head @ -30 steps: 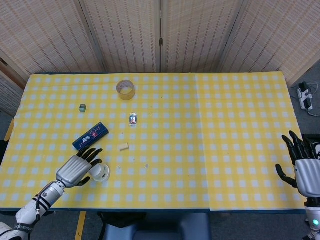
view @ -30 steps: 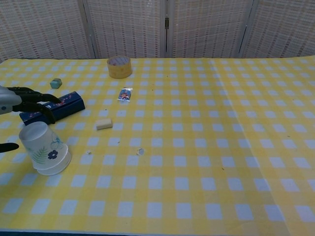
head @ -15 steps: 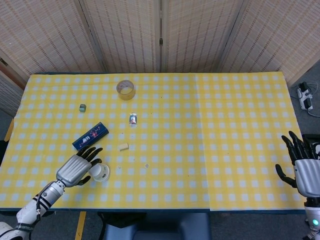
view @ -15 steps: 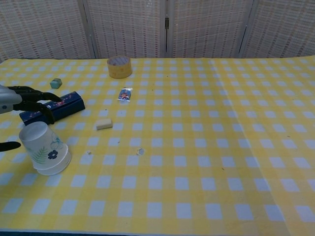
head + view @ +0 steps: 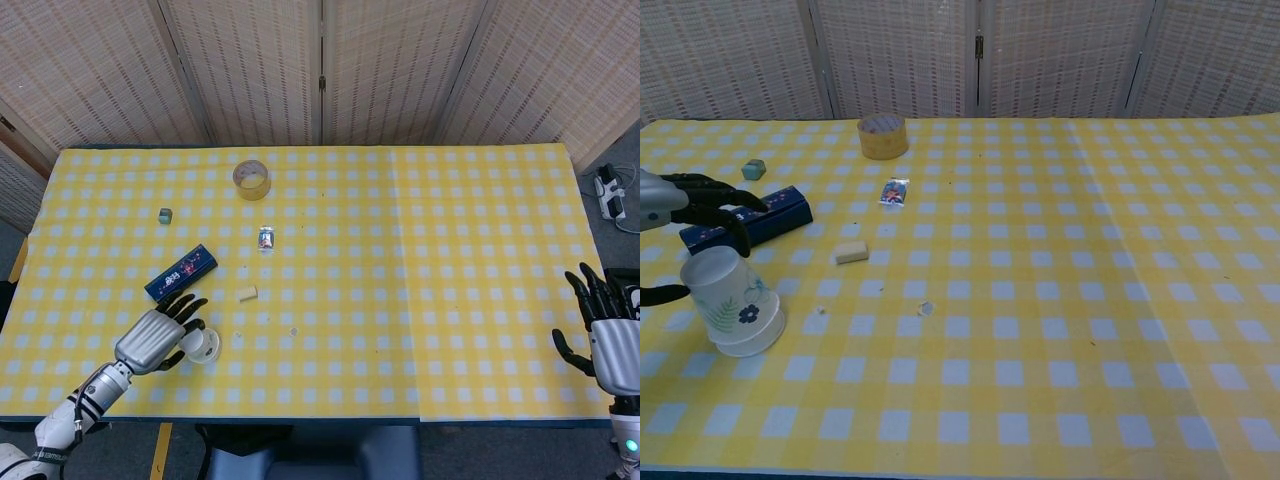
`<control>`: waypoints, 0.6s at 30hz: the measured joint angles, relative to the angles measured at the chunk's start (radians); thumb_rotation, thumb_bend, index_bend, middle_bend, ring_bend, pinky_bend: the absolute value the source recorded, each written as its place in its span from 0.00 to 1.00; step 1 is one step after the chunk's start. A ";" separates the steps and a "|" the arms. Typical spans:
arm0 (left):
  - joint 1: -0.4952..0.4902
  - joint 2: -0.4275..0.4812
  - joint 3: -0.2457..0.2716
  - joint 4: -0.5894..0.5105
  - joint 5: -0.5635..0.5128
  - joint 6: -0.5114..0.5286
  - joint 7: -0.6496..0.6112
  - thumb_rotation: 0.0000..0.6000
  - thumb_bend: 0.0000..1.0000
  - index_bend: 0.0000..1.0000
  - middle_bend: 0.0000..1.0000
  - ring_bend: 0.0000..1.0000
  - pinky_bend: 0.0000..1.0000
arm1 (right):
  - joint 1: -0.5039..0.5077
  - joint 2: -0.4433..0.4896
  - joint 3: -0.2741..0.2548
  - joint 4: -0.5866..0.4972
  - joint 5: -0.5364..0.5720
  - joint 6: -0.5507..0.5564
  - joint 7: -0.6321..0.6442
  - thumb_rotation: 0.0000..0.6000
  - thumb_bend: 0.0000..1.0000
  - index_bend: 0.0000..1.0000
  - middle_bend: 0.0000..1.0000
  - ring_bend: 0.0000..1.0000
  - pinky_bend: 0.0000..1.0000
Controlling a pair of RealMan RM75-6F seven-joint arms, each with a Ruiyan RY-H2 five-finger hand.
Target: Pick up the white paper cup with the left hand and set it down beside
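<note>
The white paper cup [image 5: 734,304], printed with a blue flower and leaves, stands upside down near the table's front left corner. In the head view the cup [image 5: 207,345] shows just right of my left hand [image 5: 153,339]. In the chest view my left hand [image 5: 692,198] brackets it: dark fingers arch over the cup's far side and the thumb curls in at its left. Whether they touch it I cannot tell; the cup still rests on the cloth. My right hand [image 5: 603,331] hangs off the table's right edge, fingers spread, holding nothing.
A blue box [image 5: 181,272] lies just beyond the cup, with a beige block [image 5: 246,293] to its right. Further back are a green cube [image 5: 165,214], a small packet [image 5: 266,238] and a tape roll [image 5: 251,179]. Yellow checked cloth [image 5: 450,260] covers the table.
The left thumb has curled closer to the cup's left side. The cup still stands upside down. The right hand has stayed put.
</note>
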 measured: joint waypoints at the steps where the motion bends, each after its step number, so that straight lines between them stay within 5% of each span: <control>1: 0.001 0.003 0.001 -0.004 0.002 0.003 0.000 1.00 0.43 0.36 0.10 0.07 0.06 | 0.000 0.000 0.000 0.000 0.000 0.000 0.001 1.00 0.40 0.00 0.00 0.10 0.00; 18: 0.025 0.152 -0.028 -0.124 0.053 0.130 -0.082 1.00 0.42 0.36 0.11 0.07 0.05 | 0.005 0.007 0.008 -0.006 -0.003 0.002 0.001 1.00 0.40 0.00 0.00 0.10 0.00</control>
